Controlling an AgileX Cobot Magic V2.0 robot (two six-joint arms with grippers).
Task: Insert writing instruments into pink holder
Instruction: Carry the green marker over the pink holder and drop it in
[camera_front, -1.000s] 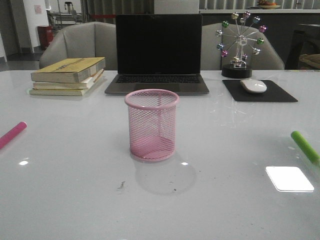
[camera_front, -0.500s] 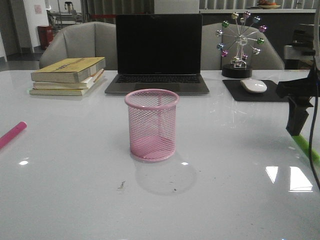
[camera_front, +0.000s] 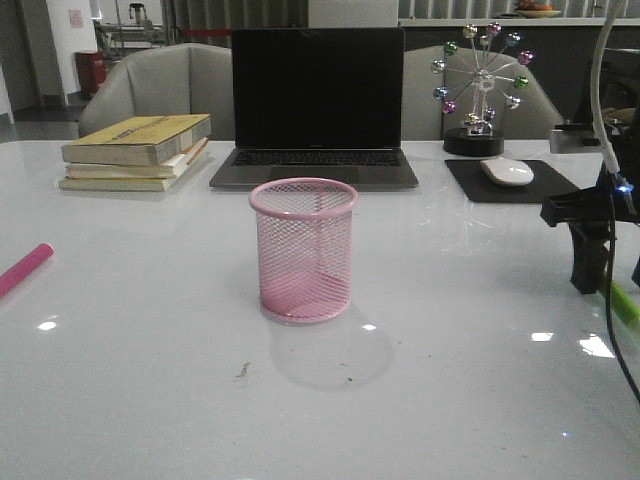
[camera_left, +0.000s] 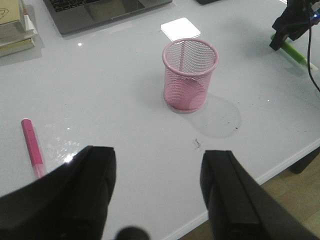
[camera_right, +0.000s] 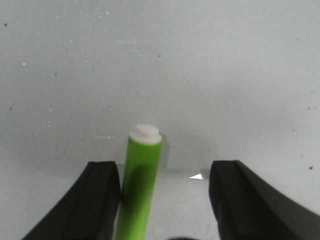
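The pink holder (camera_front: 303, 250) (camera_left: 190, 75) stands upright at the table's middle, with nothing in it. The magenta marker (camera_front: 25, 268) (camera_left: 31, 147) lies flat near the left edge. The lime green marker (camera_front: 627, 305) (camera_right: 141, 185) (camera_left: 292, 52) lies flat at the far right. My right gripper (camera_front: 612, 275) (camera_right: 165, 172) is open and low over it, with the marker between the fingers, close against one finger and its whitish end sticking out beyond. My left gripper (camera_left: 157, 160) is open and holds nothing. It hangs above the table's near edge, and the front view does not show it.
A laptop (camera_front: 318, 100) stands open behind the holder. A stack of books (camera_front: 135, 150) lies at the back left. At the back right are a mouse (camera_front: 508, 171) on a black pad (camera_front: 560, 190) and a ferris-wheel ornament (camera_front: 483, 80). The table's near edge (camera_left: 280, 167) is beside the left gripper.
The right arm came into the front view from the right and dropped down over the green marker. The holder and the magenta marker have not moved.
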